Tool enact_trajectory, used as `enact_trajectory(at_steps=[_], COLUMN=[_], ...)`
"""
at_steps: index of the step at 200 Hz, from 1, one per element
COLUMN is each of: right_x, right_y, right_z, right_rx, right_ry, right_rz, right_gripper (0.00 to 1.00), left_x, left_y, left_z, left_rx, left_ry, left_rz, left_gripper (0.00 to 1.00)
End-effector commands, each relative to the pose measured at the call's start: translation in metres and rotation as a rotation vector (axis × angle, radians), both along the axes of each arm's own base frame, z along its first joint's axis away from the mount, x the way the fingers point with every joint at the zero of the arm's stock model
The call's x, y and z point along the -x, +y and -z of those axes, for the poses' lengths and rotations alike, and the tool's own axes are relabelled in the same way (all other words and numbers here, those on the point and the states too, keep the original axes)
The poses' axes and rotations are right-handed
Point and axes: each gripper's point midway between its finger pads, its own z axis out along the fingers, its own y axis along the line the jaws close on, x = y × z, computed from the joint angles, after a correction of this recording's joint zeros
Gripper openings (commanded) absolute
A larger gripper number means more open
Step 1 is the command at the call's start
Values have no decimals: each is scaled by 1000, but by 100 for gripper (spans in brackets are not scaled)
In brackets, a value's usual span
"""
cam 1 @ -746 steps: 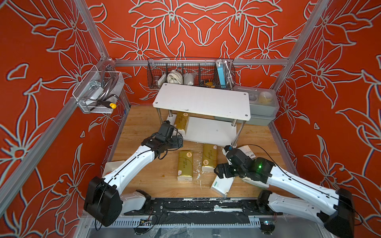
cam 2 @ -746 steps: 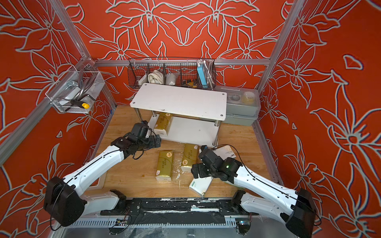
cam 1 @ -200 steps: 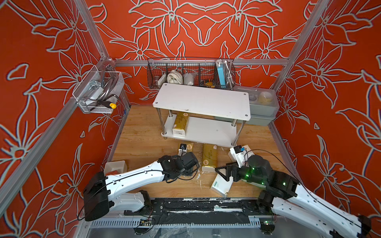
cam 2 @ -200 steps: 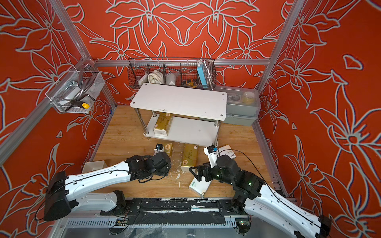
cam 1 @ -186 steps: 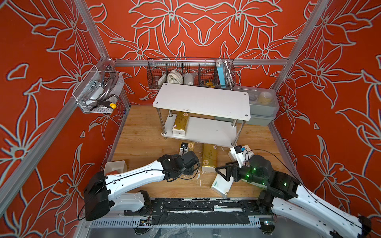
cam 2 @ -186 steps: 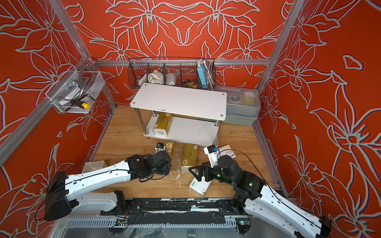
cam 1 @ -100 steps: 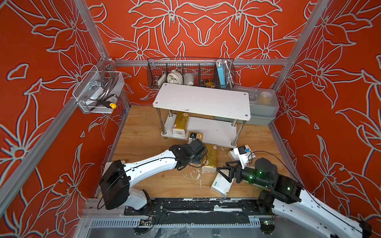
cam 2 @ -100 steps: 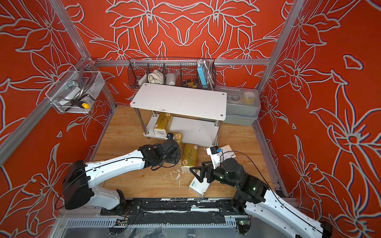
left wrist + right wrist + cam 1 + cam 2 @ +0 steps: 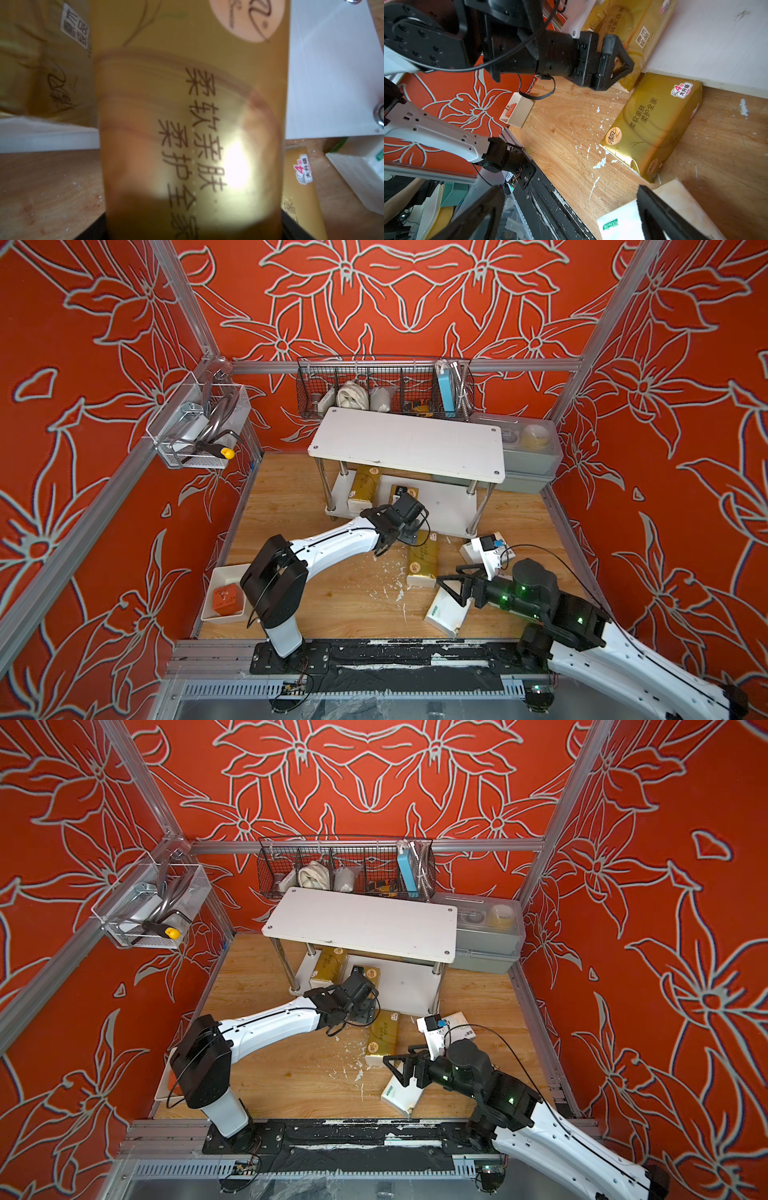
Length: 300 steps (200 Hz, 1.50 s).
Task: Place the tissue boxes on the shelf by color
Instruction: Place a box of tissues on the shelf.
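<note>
Gently seat the gold pack [image 9: 187, 124] on the lower board of the shelf [image 9: 451, 506]
Left pincer [image 9: 400, 495] clamped on it, shelved gold pack [image 9: 365, 486] just beside; push in parallel before release. Right pincer [image 9: 449, 576] gapes above a white pack [image 9: 446, 616]

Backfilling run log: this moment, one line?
left gripper: shut on held gold pack at lower shelf board | right gripper: open over white pack | also: shelved gold pack, loose gold pack on table

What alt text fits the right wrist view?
The left claw grips a gold tissue pack at the edge of the shelf's lower board. A second gold pack lies on the floor nearby, and a white pack sits by the open right claw.
</note>
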Motion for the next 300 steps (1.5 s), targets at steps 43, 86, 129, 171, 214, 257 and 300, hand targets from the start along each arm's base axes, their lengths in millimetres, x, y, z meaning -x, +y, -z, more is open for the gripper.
enact_trajectory(at_steps=[43, 86, 129, 171, 214, 257, 300], right_x=[-4, -4, -4, -4, -5, -5, -7], right_y=[-5, -10, -13, -14, -15, -17, -20], right_z=[5, 7, 9, 9, 10, 10, 12], right_rx=[11, 17, 26, 32, 40, 45, 60], right_ry=[-9, -8, -7, -7, -4, -3, -9], right_rz=[36, 53, 61, 66, 71, 80, 94], right_gripper=[99, 99, 99, 99, 99, 99, 99], left_x=[-43, -62, -78, -87, -89, -91, -85], left_y=[-8, -7, -11, -12, -12, -12, -11], left_z=[-11, -8, -4, 1, 8, 9, 0], left_rx=[4, -11, -33, -43, -46, -49, -21], left_ry=[-67, -82, -100, -99, -93, -87, -92], left_rz=[-12, -16, -1, -6, -13, -15, -6], left_gripper=[82, 82, 83, 83, 84, 91, 99])
